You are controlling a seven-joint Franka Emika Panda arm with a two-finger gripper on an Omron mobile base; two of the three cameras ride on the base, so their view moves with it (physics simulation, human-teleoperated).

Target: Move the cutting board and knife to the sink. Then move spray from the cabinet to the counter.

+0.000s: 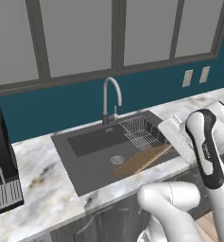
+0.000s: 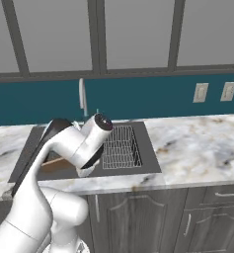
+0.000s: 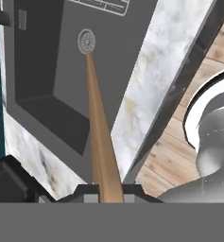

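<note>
Resting slantwise inside the sink, cutting board, hand clamped on its near edge

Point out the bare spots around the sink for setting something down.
Free: counter right of the sink, up to the outlets; counter between the sink and black appliance. Crowded: the basin's right side, with cutting board and wire rack.
</note>
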